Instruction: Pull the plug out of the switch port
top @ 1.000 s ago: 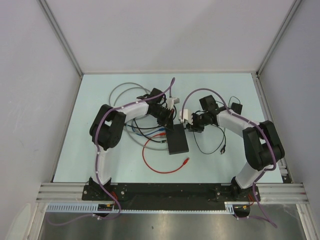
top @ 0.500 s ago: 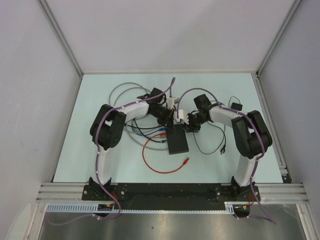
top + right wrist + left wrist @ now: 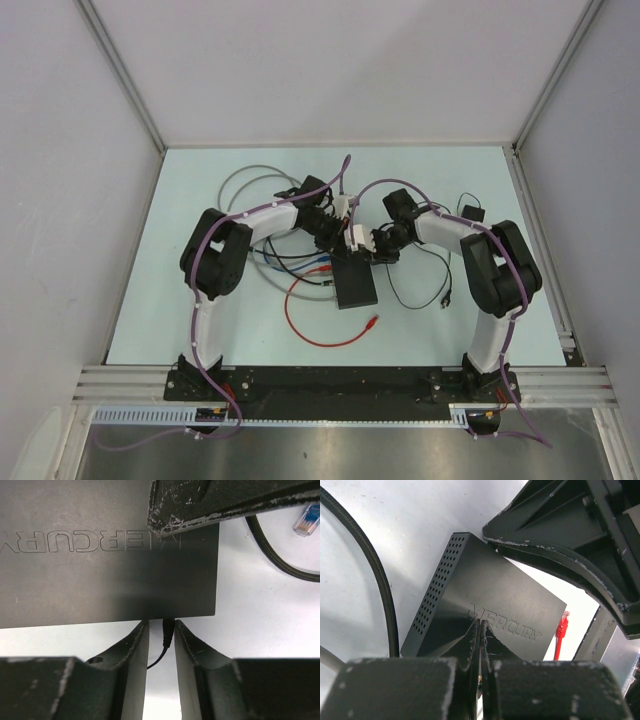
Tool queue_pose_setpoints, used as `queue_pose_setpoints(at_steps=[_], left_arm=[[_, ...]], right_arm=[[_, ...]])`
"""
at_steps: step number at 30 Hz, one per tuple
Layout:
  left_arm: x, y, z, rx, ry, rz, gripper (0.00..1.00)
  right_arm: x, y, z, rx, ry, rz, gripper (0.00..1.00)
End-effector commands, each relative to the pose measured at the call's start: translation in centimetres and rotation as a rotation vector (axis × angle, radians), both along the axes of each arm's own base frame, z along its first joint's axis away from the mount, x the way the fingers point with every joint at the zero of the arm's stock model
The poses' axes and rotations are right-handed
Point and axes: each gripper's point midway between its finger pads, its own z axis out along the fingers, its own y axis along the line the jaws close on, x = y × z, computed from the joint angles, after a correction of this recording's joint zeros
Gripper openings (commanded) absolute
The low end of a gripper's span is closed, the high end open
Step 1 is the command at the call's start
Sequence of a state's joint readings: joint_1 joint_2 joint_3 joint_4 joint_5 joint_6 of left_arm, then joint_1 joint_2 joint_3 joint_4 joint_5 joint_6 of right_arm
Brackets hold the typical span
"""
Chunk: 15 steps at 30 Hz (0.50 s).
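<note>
- The switch lies flat on the pale table, between the two arms and just in front of both wrists
- A black plug sits in the switch's narrow edge on the right arm's side, seated in its socket
- The right gripper is lined up on that edge with its fingers apart, one on each side of the plug; one finger is right against the plug and a clear gap shows on the other side, so it is not clamped
- The left gripper has its fingers pressed together with nothing between them; their tips point down at the switch's top face, close to the engraved lettering, and seem to rest on it
- The two grippers are close together over the switch, the left one reaching across the top of the right wrist view
- A thick black cable curves past the switch's vented side
- A red plug lies loose on the table beyond the switch, and a blue plug lies loose off its other side
</note>
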<state>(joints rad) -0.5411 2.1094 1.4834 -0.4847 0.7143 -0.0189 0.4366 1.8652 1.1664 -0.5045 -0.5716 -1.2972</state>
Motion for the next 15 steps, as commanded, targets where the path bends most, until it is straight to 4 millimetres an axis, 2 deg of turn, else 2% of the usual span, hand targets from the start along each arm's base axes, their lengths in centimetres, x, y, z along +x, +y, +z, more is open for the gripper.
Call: queue_pose_setpoints(at_steps=[1,6,11,14,15], left_arm=[[0.46,2.36,-3.74,0.147,-0.021,0.016,0.00],[0.39,2.45,-3.80,0.150,-0.024,0.012,0.00],[0.54,2.56,-3.89,0.156,-0.035,0.009,0.00],[0.51,2.65,-4.00,0.161,-0.036,0.006,0.00],[0.47,2.67,-4.07,0.162,-0.034,0.005,0.00]], right_arm=[[-2.25,0.83,-0.51,-0.001,0.084,0.053,0.31],[-2.22,0.81,-0.16,-0.002,0.076,0.059,0.31],[-2.65,1.04,-0.06,0.005,0.088,0.074,0.28],[-2.63,1.09,-0.41,-0.009,0.085,0.075,0.20],[-2.56,1.12,-0.29,-0.005,0.083,0.075,0.14]])
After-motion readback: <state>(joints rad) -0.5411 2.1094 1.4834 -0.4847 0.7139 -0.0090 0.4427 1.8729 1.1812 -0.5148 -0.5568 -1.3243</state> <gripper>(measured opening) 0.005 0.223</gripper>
